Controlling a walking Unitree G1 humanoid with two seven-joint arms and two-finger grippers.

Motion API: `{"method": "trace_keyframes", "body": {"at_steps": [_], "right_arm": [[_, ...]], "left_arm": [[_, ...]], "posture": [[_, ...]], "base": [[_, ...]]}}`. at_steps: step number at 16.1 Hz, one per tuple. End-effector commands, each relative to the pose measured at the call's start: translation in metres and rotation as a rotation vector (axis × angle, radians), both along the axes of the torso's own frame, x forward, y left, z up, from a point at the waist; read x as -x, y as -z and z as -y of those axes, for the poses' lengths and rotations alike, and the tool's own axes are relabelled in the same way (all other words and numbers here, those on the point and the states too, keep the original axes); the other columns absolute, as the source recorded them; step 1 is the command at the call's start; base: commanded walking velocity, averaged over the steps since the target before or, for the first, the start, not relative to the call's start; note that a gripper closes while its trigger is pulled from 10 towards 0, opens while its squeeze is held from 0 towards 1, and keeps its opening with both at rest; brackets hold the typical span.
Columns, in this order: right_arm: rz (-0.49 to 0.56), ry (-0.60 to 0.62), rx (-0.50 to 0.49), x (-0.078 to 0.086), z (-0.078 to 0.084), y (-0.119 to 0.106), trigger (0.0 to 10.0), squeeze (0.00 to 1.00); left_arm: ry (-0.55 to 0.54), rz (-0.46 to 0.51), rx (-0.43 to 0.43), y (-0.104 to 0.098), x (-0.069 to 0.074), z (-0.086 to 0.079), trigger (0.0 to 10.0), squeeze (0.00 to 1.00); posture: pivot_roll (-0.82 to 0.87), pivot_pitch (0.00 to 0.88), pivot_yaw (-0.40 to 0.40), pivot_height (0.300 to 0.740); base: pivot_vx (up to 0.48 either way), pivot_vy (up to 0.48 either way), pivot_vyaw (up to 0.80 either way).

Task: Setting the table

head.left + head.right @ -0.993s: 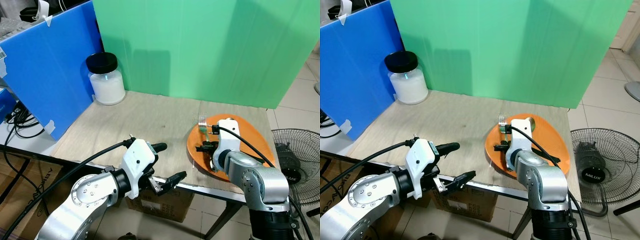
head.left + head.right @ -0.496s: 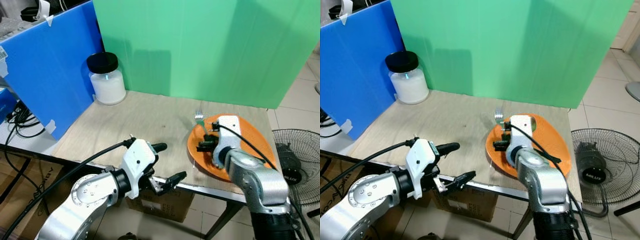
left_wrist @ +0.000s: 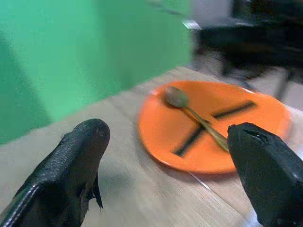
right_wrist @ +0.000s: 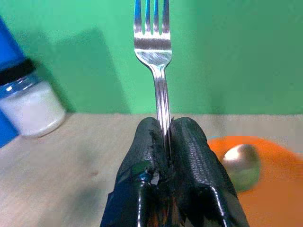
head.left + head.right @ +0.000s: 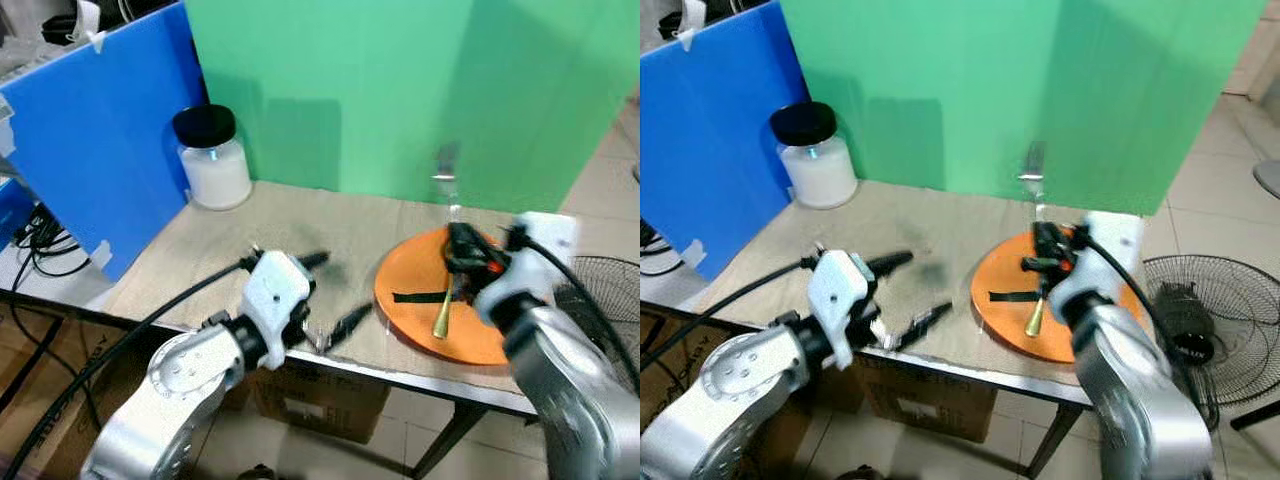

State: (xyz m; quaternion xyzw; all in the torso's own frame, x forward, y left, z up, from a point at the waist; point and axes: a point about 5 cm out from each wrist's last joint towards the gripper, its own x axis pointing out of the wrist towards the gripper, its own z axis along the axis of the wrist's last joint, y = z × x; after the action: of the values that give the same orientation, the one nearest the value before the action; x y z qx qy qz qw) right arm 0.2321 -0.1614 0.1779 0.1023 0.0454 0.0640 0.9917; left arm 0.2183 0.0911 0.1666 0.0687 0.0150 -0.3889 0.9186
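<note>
Pinching a silver fork (image 4: pixel 157 61) by its handle, the right gripper (image 4: pixel 166 142) holds it upright above the far edge of the orange plate (image 5: pixel 410 275), its two black fingers (image 4: pixel 194 156) pressed together on the metal and the tines pointing up against the green backdrop (image 5: pixel 400 90). From the head camera the fork (image 5: pixel 1034 175) stands clear of the worktop (image 5: pixel 280 235), raised over the plate's rim, though that arm is blurred. On the plate lies a gold-coloured spoon (image 3: pixel 194 116), its bowl toward the backdrop and its handle crossing a dark strip (image 3: pixel 208 125) that lies flat on the orange surface; spoon and strip touch the plate, and the fork does not. The left gripper (image 5: pixel 325 295) hovers well above the near edge of the worktop, just beside the plate, with its fingers (image 3: pixel 71 161) spread wide and nothing between them; seen from its wrist, the plate sits in the gap between the two black tips. At the far left corner of the worktop a glass jar (image 5: pixel 214 160) with a black lid and white contents stands upright, well apart from the plate, near a blue panel (image 5: pixel 90 130) that leans at the worktop's left side. A floor fan (image 5: pixel 1200 320) stands on the tiled floor to the right of the worktop.
</note>
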Motion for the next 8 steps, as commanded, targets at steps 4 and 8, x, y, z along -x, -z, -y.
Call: {"method": "trace_keyframes", "body": {"at_steps": [4,8], "right_arm": [[0.069,0.062,0.116,0.009,0.002,-0.004,10.0,0.00],[0.046,0.064,0.135,0.007,-0.002,0.000,10.0,0.00]], "left_arm": [[-0.161,0.070,-0.013,-0.006,-0.016,-0.007,10.0,0.00],[-0.242,0.074,0.001,-0.004,-0.021,-0.012,10.0,0.00]], "posture": [[0.07,0.000,0.063,0.740],[0.07,0.000,0.057,0.740]], "base": [[0.000,0.000,-0.80],[0.000,0.000,-0.80]]}}
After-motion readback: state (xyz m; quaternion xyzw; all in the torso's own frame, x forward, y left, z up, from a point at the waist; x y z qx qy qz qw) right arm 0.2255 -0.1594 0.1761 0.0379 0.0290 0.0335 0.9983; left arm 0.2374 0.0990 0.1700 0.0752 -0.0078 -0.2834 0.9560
